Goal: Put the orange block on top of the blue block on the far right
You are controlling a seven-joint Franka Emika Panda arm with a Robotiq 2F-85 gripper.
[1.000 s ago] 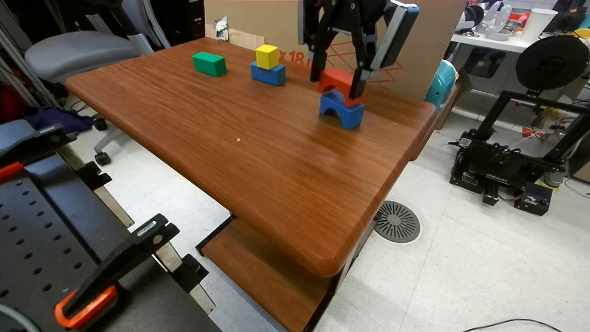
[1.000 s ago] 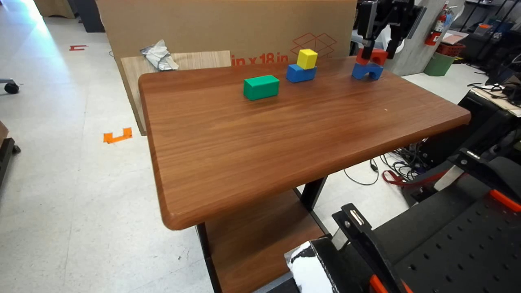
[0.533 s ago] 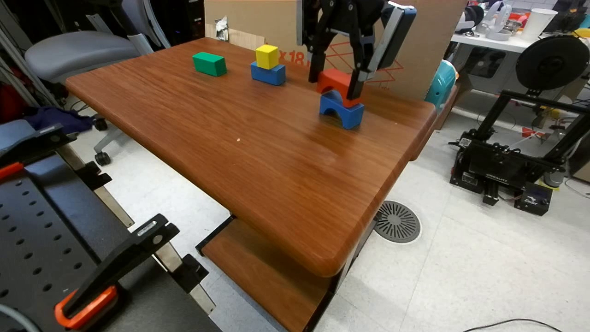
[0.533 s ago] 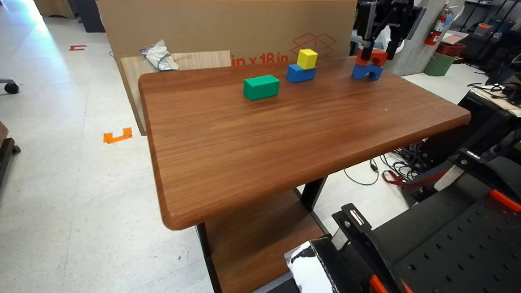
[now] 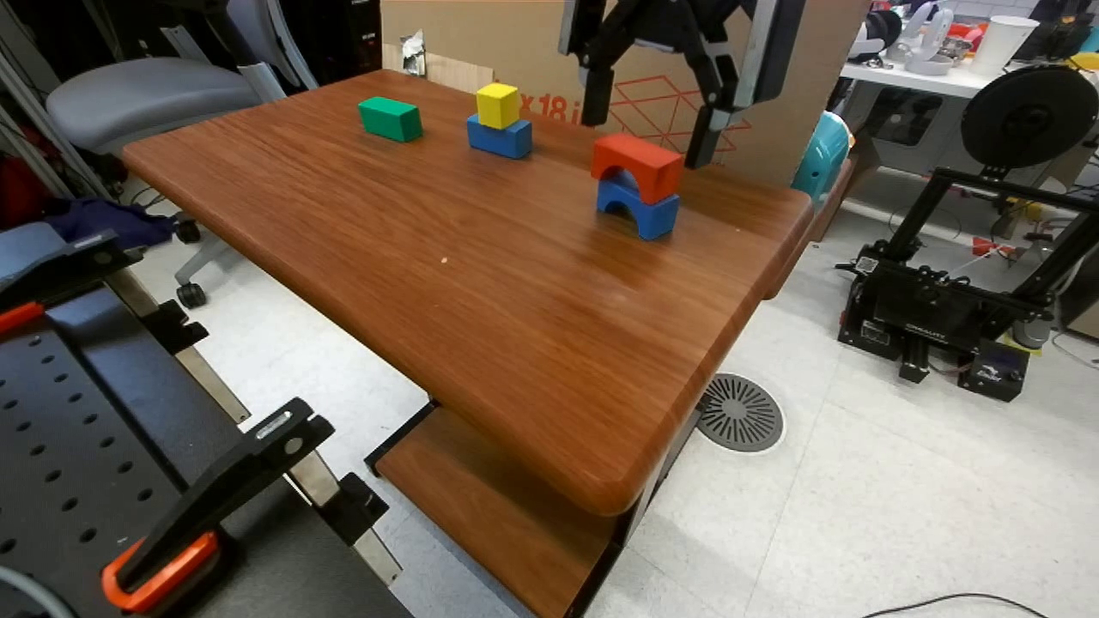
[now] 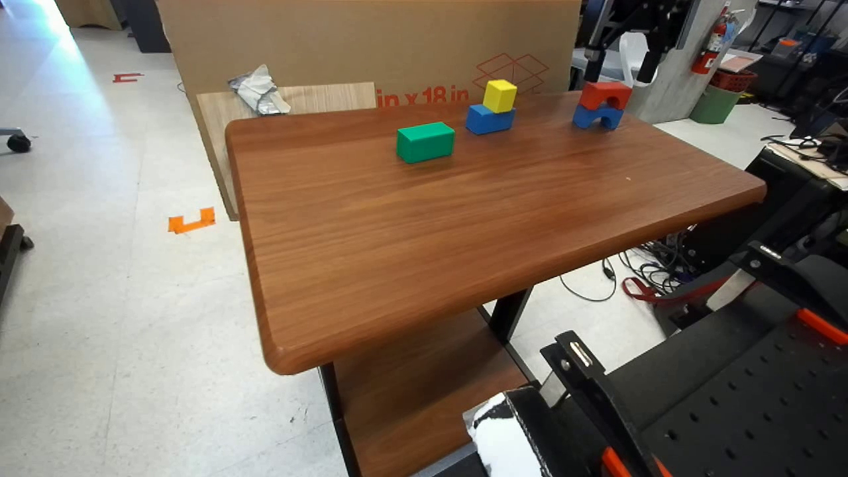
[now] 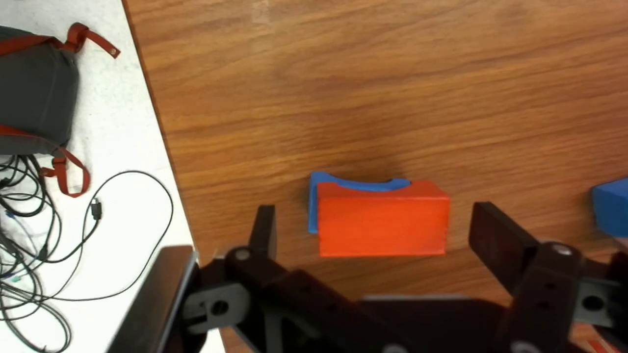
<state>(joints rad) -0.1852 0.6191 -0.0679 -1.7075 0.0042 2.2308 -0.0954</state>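
2 black fingers [image 7: 495,240] of the pincer [image 7: 375,228] stand spread wide, 1 past each end of the orange block [image 5: 646,159]. Wood grain of the counter [image 6: 497,212] shows in the gap on either side, so they are clear of it. The pincer's body hangs above.

The orange block sits on top of the blue block [image 5: 655,216] with the arched notch, and this stack is the farthest right on the counter in both exterior views. The orange block has a notch in its underside too. In the wrist view, thin strips of the blue block peek out along the orange block's upper and left edges.

To the left in both exterior views, a yellow block [image 6: 499,96] rests on a plain blue block [image 6: 489,120]; farther left, a green block [image 6: 425,142] lies by itself. Behind the counter rises a cardboard panel [image 6: 364,46] with red print. A pale board [image 6: 331,97] stands in front of it, with crumpled silver material [image 6: 260,91] near the board's top edge. In the wrist view, a red-strapped dark bag [image 7: 39,93] lies on the floor [image 7: 117,122] beyond the counter's edge.
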